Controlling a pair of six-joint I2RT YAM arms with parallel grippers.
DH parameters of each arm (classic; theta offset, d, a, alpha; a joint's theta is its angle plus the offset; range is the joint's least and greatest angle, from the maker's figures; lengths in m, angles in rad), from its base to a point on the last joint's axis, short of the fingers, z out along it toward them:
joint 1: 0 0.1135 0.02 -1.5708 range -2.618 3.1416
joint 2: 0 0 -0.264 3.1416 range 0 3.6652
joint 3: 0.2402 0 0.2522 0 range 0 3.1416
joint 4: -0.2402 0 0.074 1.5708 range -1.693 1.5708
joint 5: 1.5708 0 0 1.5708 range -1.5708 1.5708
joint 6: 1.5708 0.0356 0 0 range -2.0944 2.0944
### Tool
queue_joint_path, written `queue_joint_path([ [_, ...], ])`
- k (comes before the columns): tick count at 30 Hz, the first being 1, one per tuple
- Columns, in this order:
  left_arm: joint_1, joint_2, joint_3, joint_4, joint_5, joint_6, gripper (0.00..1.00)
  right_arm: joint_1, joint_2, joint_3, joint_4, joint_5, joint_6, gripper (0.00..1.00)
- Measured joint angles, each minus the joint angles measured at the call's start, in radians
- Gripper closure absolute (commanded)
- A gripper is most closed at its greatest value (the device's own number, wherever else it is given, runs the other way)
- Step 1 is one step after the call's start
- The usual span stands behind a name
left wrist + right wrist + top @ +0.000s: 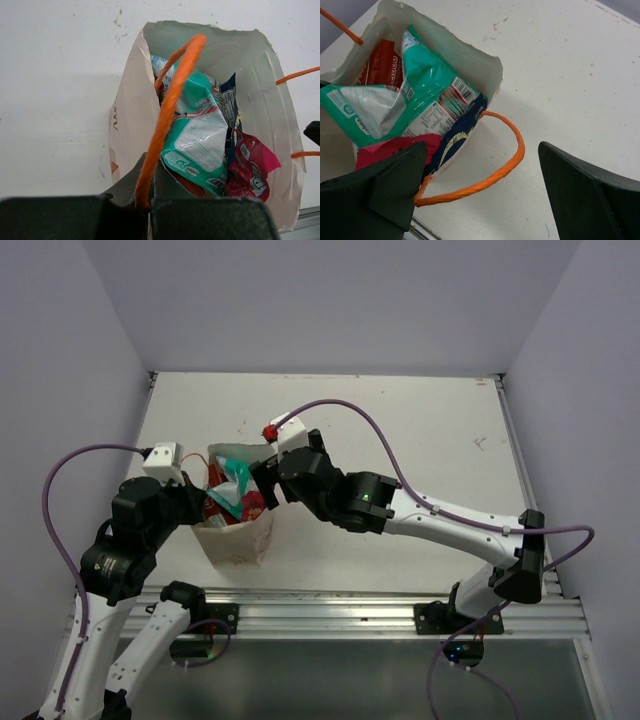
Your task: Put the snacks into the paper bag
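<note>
Nothing reads clearly — the teal-and-white packet [420, 90] shows a barcode [463, 91], print too small.

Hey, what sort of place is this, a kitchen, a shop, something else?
Likely a robotics lab test cell: a white table boxed in by pale walls, with a left arm and right arm bolted to a metal rail at its near edge.

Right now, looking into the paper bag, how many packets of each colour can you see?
teal-and-white packet: 1
dark blue packet: 1
pink packet: 1
red packet: 1
Total: 4 showing in the paper bag; others may be hidden.
</note>
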Motion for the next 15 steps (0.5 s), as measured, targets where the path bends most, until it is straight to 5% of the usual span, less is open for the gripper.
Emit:
queue_joint_path([
  [6, 0.0, -0.002, 0.0, 0.0, 0.0, 0.0, 1.0, -0.022, 0.016, -0.04, 0.035, -0.032, 0.038, 0.15],
  [12, 0.0, -0.005, 0.0, 0.0, 0.0, 0.0, 1.0, -0.039, 0.089, -0.04, 0.063, -0.108, 0.075, 0.63],
  [13, 0.0, -0.005, 0.0, 0.001, 0.0, 0.0, 1.0, -0.041, 0.106, -0.04, 0.066, -0.124, 0.081, 0.82],
  [15, 0.0, -0.006, 0.0, 0.001, 0.001, 0.0, 1.0, -0.042, 0.132, -0.04, 0.067, -0.144, 0.089, 0.93],
])
